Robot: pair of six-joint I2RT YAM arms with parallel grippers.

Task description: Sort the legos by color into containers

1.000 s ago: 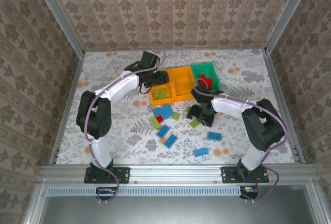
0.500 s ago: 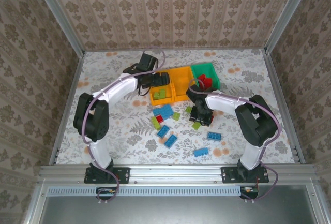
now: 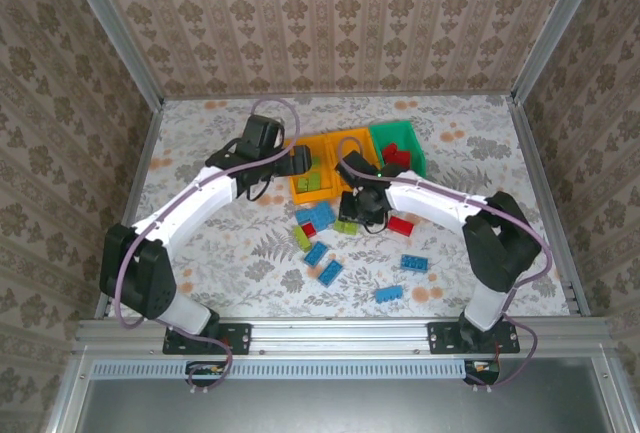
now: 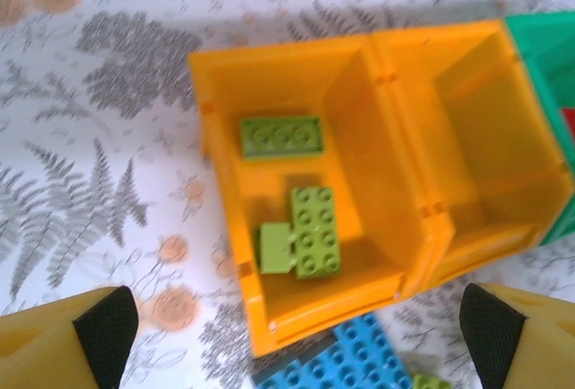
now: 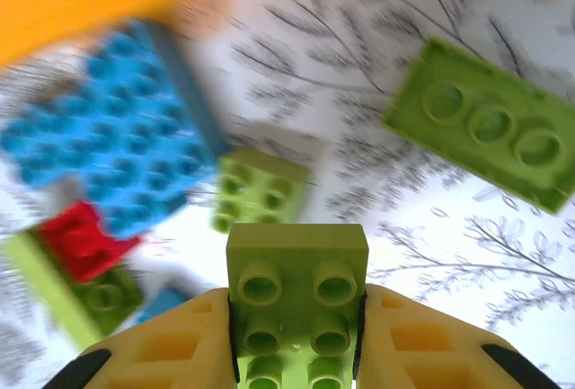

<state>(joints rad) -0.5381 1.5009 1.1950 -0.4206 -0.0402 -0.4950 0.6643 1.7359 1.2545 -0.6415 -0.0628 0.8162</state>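
**A:** Left side first: what has changed?

**B:** The left gripper (image 4: 299, 324) has backed off the left orange bin (image 4: 216, 146). Its jaws are spread wide with nothing between them. Three lime bricks (image 4: 314, 227) lie on that bin's floor, and the middle orange bin (image 4: 530, 151) is bare.

**A:** And the centre?

**B:** The right gripper (image 5: 296, 335) has swung in from the right onto the loose pile (image 3: 318, 221). Its jaws now pinch a held lime brick (image 5: 296, 268); whether it has left the table (image 3: 200, 243) I cannot tell. A red brick (image 3: 400, 225) lies uncovered where the gripper stood. The green bin (image 3: 385, 131), rightmost, holds red bricks (image 3: 397, 158).

**A:** Meaning?

**B:** Probably one lime brick delivered and the next one caught. The blues and a few others are still loose.

**A:** Room to move?

**B:** There is open table left of the bins and toward the near rail (image 3: 340, 328). The tight spot is the left orange bin's near wall, with the left gripper just beside it; the held lime brick must clear that rim. Right of the green bin the table is bare up to the side rail (image 3: 545, 203).
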